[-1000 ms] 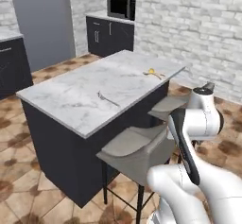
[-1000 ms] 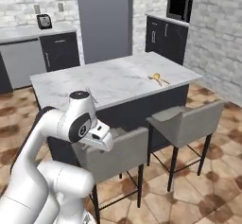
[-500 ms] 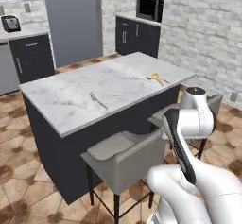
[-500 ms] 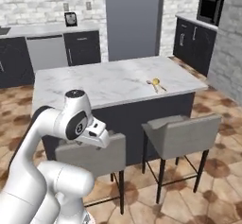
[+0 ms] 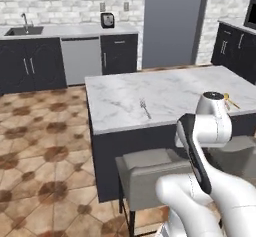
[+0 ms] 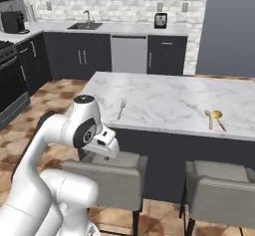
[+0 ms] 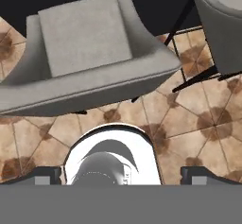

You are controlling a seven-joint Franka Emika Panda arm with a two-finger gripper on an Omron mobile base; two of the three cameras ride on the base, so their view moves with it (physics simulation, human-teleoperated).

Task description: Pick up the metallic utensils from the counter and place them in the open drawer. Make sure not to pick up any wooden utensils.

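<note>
The counter [image 5: 195,83] is a broad island top of white, grey-veined marble over a dark base, with two grey stools drawn up along its near side. A small silver fork [image 5: 145,109] lies flat on the marble close to the near edge, well apart from the other items. Toward the far end, a yellow round-headed utensil [image 6: 217,117] lies just beside a second slim piece [image 6: 209,118], perhaps wooden, though too small to tell. They lie close together.
</note>
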